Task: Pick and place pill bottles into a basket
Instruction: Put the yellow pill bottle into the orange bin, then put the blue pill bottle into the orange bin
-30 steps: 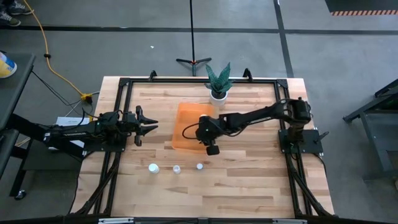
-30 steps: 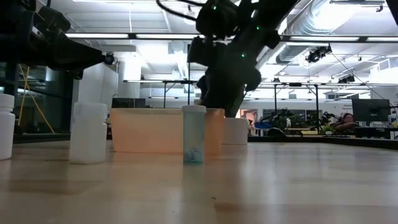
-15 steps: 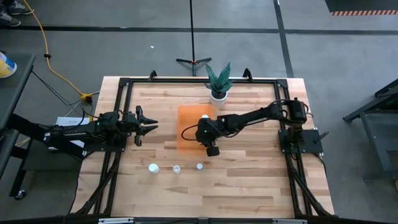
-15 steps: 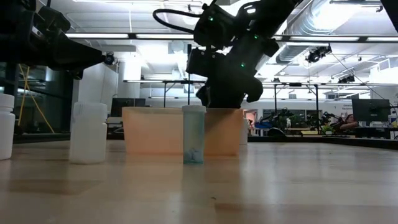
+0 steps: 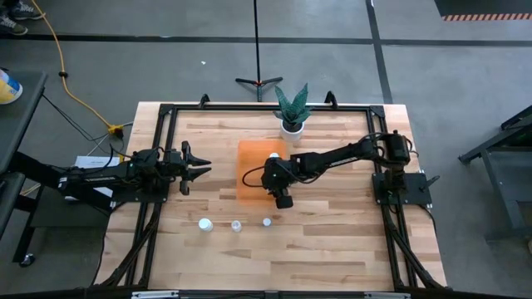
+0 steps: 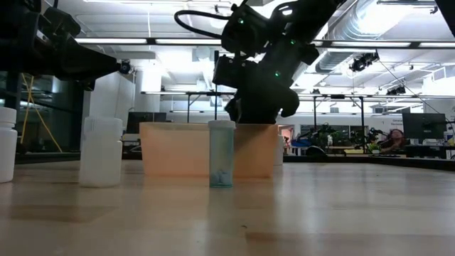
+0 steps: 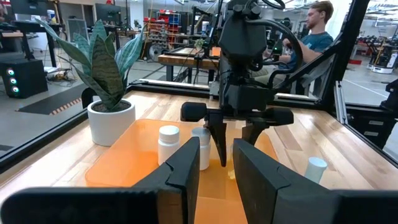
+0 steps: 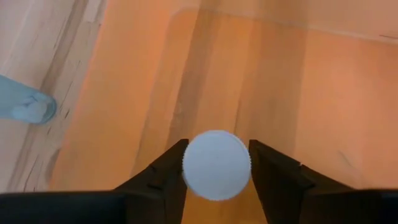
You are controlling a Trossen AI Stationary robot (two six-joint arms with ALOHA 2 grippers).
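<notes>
The orange bin lies mid-table. My right gripper hangs over it, fingers down, open around a white pill bottle. Two more white bottles stand upright in the bin. Three small bottles stand on their bases on the bare wood nearer the front edge. The rightmost is a clear vial with blue contents. My left gripper waits open at the table's left, pointing at the bin. My right gripper has the bottle's round white cap between its two fingers, one on each side. The fingers come from above, pointing down into the bin. The cap hides the bottle's body, so I cannot tell whether its base rests on the bin floor.
A white pot with a green plant stands just beyond the bin's far right corner. A black frame runs around the table's edge. A person sits in the room beyond the table.
In the first half second the orange bin's near end swung toward the table's right edge, and the bin now lies square. My right gripper sank slightly. Its fingers have opened wider.
</notes>
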